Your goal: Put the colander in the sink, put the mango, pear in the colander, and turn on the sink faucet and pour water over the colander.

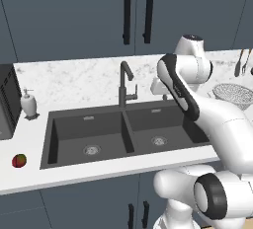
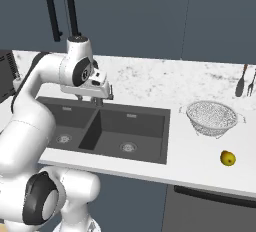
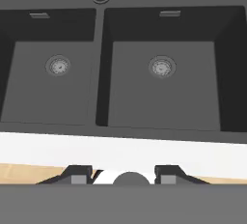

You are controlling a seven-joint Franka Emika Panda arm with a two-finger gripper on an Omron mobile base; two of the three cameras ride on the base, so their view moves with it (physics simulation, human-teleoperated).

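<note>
The dark double-basin sink sits in the white counter, both basins empty. Its gooseneck faucet rises behind the divider. My gripper hovers above the sink and looks down into it; it is open with nothing between its fingertips. In the right base view the gripper hangs over the sink's back rim near the divider. The wire-mesh colander stands upright on the counter right of the sink. The yellow pear lies in front of it. The red-green mango lies on the counter left of the sink.
A white soap dispenser stands at the back left next to a dark appliance. Utensils hang on the back wall at the right. Dark cabinets with bar handles hang above the counter.
</note>
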